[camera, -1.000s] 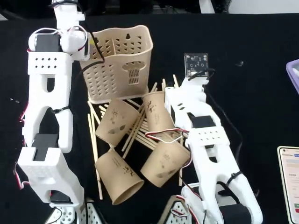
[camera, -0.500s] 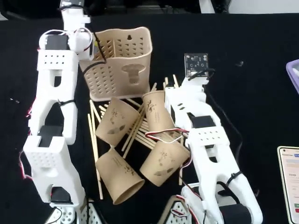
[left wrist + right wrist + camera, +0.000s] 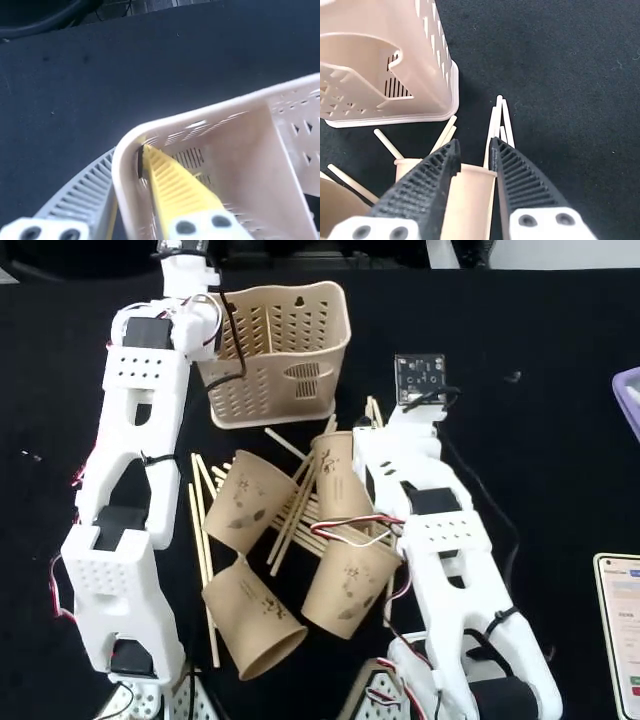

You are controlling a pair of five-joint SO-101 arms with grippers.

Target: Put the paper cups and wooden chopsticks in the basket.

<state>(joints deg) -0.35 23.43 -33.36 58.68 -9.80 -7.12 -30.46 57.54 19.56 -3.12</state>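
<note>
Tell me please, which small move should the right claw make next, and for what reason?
Probably open the right claw wider over the paper cup. Its fingers stand only part open above that cup near the rim, not on both sides of it, so a grasp isn't ready yet. The left claw grips the basket wall close by.
</note>
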